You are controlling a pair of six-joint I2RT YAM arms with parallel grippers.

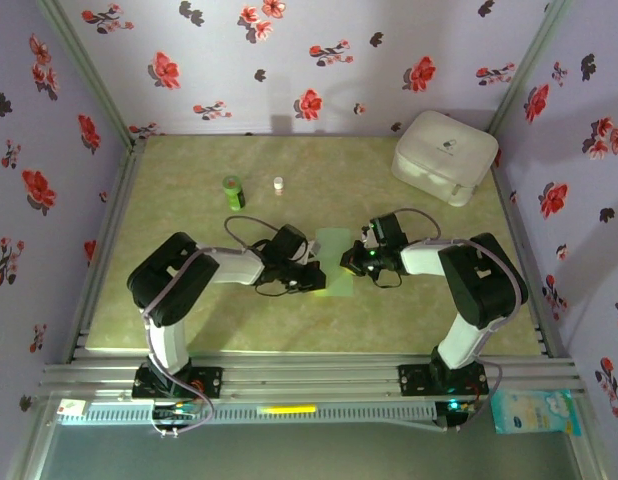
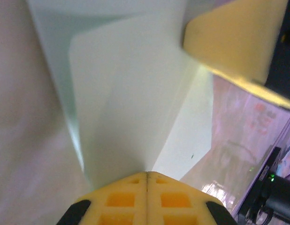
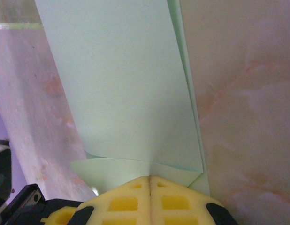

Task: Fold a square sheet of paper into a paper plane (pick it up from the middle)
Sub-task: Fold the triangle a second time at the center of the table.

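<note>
Top external, frame centre: left gripper (image 1: 311,279) and right gripper (image 1: 353,262) are closed, each apparently pinching the paper (image 1: 334,248). Recommend aligning edges squarely, with even tension, before creasing.

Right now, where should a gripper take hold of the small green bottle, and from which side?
Likely around the green bottle mid-body, coming from the near side: it stands upright and free, with the small white object apart on its right.
</note>
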